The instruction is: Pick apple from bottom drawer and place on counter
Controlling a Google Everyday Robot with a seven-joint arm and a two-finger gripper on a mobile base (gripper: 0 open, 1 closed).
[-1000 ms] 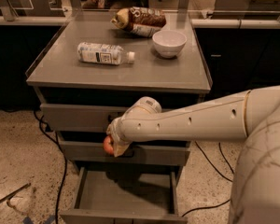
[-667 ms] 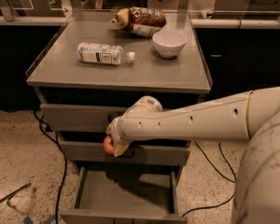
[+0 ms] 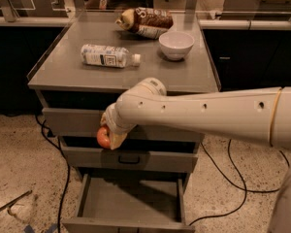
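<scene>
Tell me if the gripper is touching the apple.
Touching. The camera view shows the gripper clamped on the apple, holding it in mid-air above the open bottom drawer.

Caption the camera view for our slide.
Gripper holds apple above the open bottom drawer, below the counter.

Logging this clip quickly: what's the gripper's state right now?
Gripper: closed on the apple, held above the open bottom drawer, below the counter.
</scene>
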